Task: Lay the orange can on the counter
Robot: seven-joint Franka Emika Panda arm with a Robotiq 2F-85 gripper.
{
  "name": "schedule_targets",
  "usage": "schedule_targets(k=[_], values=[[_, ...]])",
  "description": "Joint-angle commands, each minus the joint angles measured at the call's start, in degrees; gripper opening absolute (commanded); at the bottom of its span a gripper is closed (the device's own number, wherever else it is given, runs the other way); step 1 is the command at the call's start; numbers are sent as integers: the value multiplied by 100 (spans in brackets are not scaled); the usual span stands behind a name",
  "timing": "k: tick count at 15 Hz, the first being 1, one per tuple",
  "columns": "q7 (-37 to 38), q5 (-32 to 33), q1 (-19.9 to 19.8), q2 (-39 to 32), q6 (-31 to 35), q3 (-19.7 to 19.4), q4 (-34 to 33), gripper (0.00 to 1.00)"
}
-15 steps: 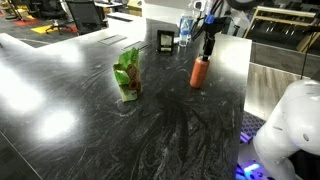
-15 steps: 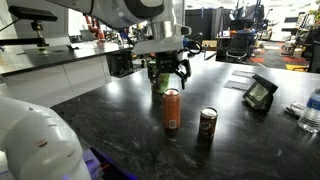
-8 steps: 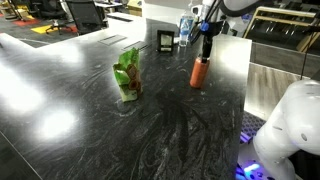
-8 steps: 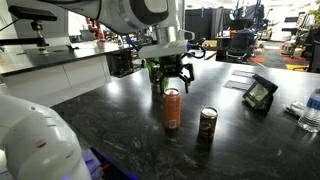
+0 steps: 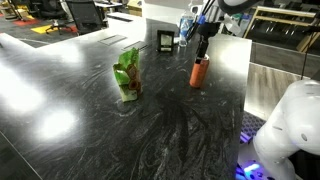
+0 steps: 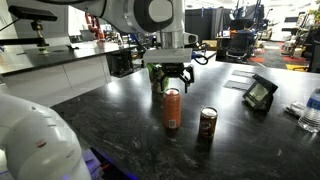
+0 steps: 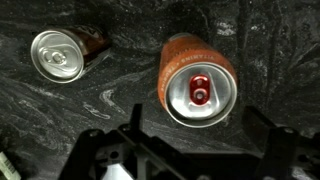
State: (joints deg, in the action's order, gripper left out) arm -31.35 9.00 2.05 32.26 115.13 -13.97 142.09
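The orange can (image 6: 171,108) is seen upright on the dark tabletop (image 6: 110,135), its long axis vertical and its lid turned upward. The hand (image 6: 170,84) is held just above it, fingers spread apart and clear of it. A brown can (image 6: 207,124) is stood just beside. The lids and pull tabs are shown most clearly in the wrist view.

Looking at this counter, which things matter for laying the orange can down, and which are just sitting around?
Part of the job:
orange can, standing upright
gripper, open above the can
counter

Just lying about:
brown can, upright beside the orange one
green bag
small black stand
water bottle
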Motion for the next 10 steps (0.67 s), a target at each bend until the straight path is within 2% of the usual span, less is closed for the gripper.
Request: schedule_targets(k=[1, 5, 10], values=[[-120, -323, -9, -168, -407, 29, -90, 100], [148, -23, -157, -240, -725, 187, -121, 100], [293, 235, -174, -391, -632, 230, -90, 100]])
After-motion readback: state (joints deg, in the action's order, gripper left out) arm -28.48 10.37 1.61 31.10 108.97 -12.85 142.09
